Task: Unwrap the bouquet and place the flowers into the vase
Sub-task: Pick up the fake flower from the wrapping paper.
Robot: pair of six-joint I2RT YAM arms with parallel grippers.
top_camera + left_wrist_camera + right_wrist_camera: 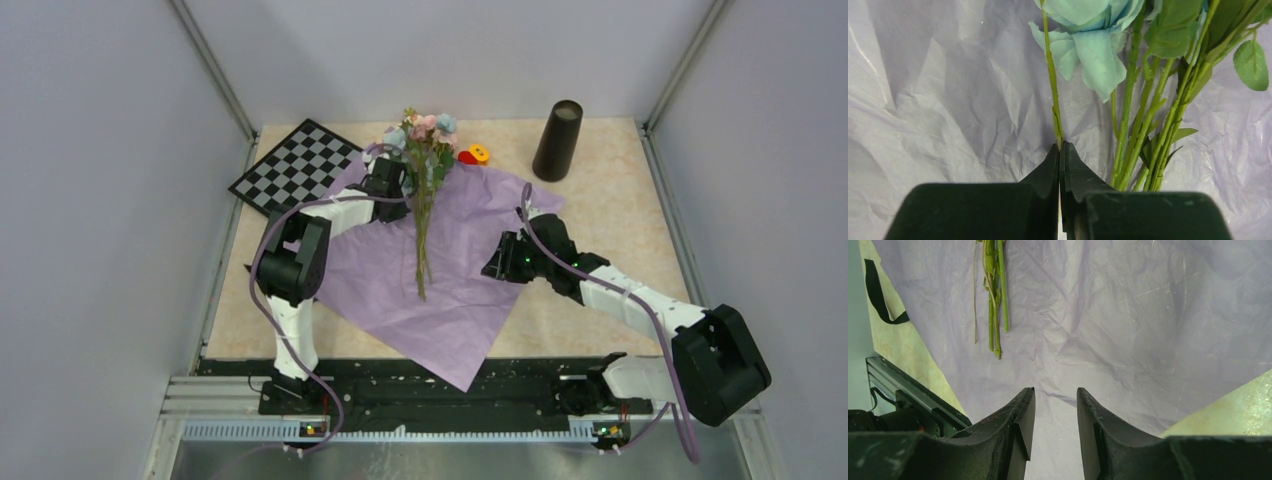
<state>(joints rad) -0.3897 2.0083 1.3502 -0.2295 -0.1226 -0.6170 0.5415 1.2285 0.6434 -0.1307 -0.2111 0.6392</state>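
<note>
Across the middle of the counter point(620, 220), the purple paper point(470, 300) lies spread flat and crinkled. The flowers point(425, 170) lie along it, blooms toward the back wall and cut ends toward me. My left gripper point(1060, 149) is at the bunch just below the blooms, its jaws pinched together on one thin stem point(1052, 90) beside a light-blue bloom point(1088, 35); the other stems lie just to its right, outside the grip. My right gripper point(1055, 392) hangs over bare paper near the sheet's right side, jaws part-way apart, holding nothing. The vase point(557, 140) stands upright at the far right, off the paper and apart from the flowers. A checkered board point(295, 165) lies far left, and a red-and-yellow toy block point(475, 154) sits just beside the blooms
</note>
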